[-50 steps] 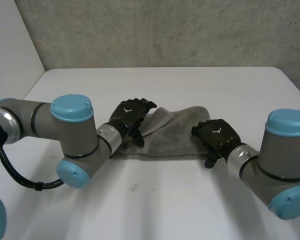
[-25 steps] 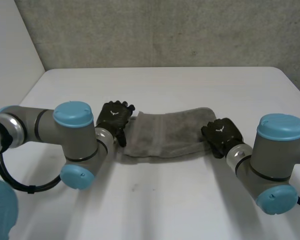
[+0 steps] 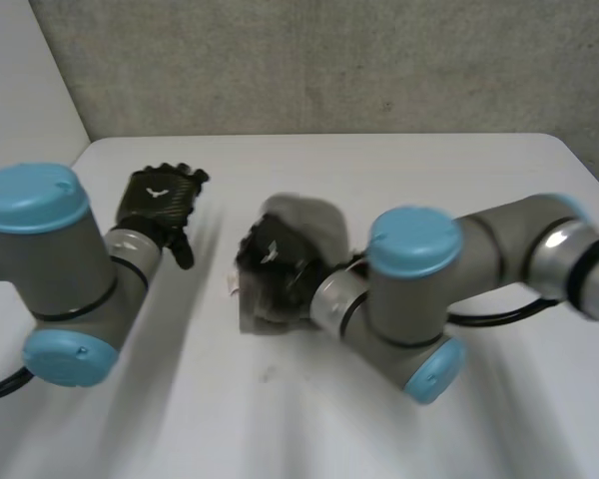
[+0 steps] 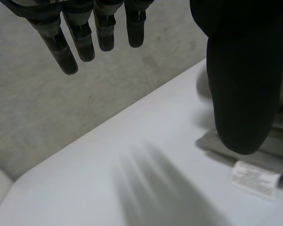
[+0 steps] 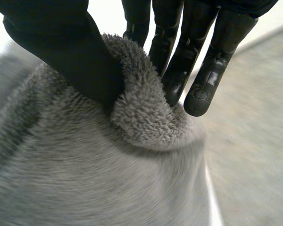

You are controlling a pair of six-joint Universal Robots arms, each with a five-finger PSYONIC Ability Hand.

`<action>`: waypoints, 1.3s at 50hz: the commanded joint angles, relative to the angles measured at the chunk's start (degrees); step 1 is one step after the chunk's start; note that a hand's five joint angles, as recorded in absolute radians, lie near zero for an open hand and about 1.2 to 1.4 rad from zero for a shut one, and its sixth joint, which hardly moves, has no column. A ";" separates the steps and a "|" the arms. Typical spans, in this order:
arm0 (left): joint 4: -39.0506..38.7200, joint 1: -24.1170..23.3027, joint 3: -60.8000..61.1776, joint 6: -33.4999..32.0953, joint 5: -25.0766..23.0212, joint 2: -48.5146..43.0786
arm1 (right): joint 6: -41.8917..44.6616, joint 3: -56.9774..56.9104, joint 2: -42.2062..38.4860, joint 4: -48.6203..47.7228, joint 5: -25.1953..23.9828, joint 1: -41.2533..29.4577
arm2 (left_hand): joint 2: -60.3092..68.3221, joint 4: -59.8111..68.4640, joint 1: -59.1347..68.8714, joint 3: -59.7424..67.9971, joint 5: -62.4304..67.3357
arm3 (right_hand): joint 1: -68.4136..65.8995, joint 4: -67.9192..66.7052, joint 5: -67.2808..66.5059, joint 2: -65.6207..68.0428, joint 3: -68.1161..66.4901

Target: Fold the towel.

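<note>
The right robot hand (image 3: 273,267) is clamping on the towel (image 3: 314,225). In the right wrist view its thumb (image 5: 70,52) and fingers (image 5: 179,75) are pinching a thick roll of the grey pile between them. The towel is sitting bunched in the middle of the desk (image 3: 459,170), partly draped over that robot hand, with a white label (image 4: 256,177) showing at its left edge. The left robot hand (image 3: 158,200) is hovering well apart from the cloth, toward the far left, with its fingers straight and apart, holding nothing.

As I judge it, the main danger is lying in that one-sided hold. Nothing is pinning the towel's other end, so the cloth may be dragging and heaping instead of laying over itself, and the fold could be coming out lumpy or crooked. The pinch is also taking a rolled edge. If it is catching more than one layer, the release could be leaving a wad. If it is sitting shallow in the fluffy pile, the edge could be slipping out early.

Counting: one towel, one label on it, one desk, two robot hands on two arms.
</note>
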State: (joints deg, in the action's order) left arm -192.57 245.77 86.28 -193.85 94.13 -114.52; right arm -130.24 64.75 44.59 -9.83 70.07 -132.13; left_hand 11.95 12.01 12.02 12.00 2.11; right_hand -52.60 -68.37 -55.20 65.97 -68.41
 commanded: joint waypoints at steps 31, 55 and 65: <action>3.16 -5.39 -13.51 17.54 -8.17 -15.91 | -49.23 -2.78 2.60 14.49 -0.98 14.27 | 1.79 1.73 1.73 1.74 1.64 | 42.60 58.37 55.20 -55.97 58.41; 5.36 -8.12 -10.78 1.02 -5.45 -8.71 | -40.36 -12.01 6.12 19.85 2.62 13.74 | -0.06 -0.12 -0.12 -0.11 -0.21 | 42.60 58.37 55.20 -55.97 58.41; 7.63 -1.55 -10.52 5.93 -5.36 10.25 | -43.52 -0.69 27.89 10.71 15.17 21.64 | 0.78 0.72 0.71 0.73 0.62 | 42.60 58.37 55.20 -55.97 58.41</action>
State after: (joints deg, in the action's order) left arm -187.01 238.70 75.60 -191.64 88.91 -114.10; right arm -172.03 58.31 62.36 4.29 78.57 -115.18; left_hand 10.99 10.99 11.06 11.00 1.48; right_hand -11.11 -12.95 -2.83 12.68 -11.94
